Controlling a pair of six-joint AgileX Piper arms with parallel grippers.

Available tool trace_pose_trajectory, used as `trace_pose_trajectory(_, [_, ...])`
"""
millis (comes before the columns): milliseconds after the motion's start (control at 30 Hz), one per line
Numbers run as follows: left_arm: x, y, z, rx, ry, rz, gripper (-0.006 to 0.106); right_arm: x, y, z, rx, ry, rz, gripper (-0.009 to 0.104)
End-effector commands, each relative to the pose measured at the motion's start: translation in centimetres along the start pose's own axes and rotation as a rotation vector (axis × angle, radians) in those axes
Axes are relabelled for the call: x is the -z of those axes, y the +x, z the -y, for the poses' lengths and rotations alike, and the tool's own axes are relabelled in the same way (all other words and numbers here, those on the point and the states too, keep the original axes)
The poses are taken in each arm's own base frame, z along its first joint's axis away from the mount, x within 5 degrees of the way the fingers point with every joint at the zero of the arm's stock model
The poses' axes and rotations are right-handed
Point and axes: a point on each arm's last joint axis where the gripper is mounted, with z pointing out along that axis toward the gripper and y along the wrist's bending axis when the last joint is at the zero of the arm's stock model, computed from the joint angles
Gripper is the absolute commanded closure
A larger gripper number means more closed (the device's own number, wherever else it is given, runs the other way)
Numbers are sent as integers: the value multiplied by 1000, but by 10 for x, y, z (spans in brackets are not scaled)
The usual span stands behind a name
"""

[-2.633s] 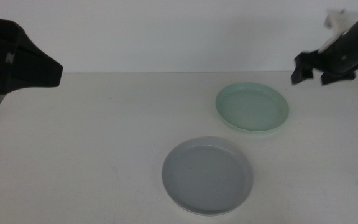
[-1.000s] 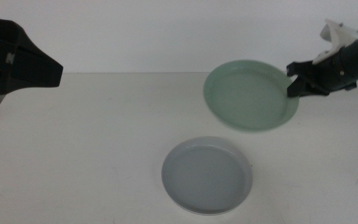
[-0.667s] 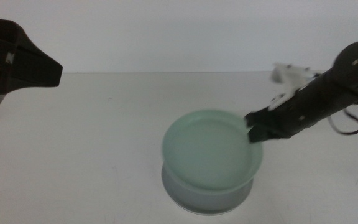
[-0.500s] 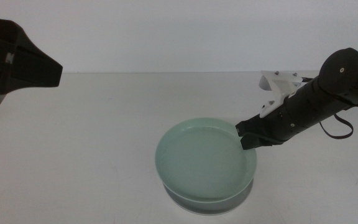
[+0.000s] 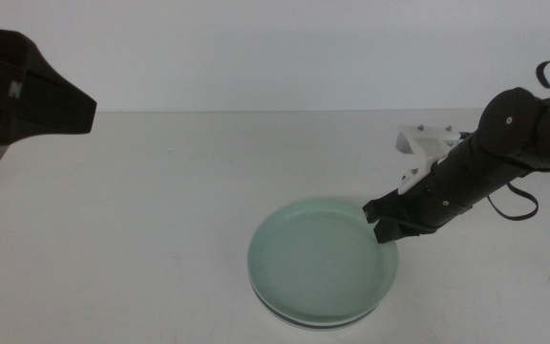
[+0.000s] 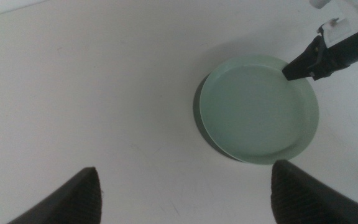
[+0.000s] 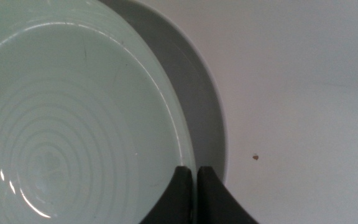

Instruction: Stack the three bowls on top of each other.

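Dark against the wall, my left hand (image 5: 27,91) waits high over the bench's (image 5: 141,210) left end, jaws spread wide. Centre-right, the mint bowl (image 5: 321,258) sits in the grey bowl (image 7: 194,93). My right hand (image 5: 382,218) pinches the mint bowl's right rim.

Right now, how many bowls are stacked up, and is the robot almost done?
Two: the green bowl sits over the grey bowl. The right gripper is shut on the green bowl's rim, not yet let go. The left gripper hangs open above the table. A third bowl isn't in view, so the stacking is almost done.
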Motion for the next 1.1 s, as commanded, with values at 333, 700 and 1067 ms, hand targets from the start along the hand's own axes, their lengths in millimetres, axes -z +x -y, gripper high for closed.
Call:
trace_pose_trajectory(333, [9,-7,2,11,8,80,-4,10,-10,-4,-33,-7,68,69])
trace_pose_trajectory(700, [8,-25,-2,13,-32,254,-4,84,-39,-26,2,-59,230,35])
trace_pose_trajectory(1067, [-40,-63,-41,105,-309,310,-4,197,-79,10,7,20,513,37])
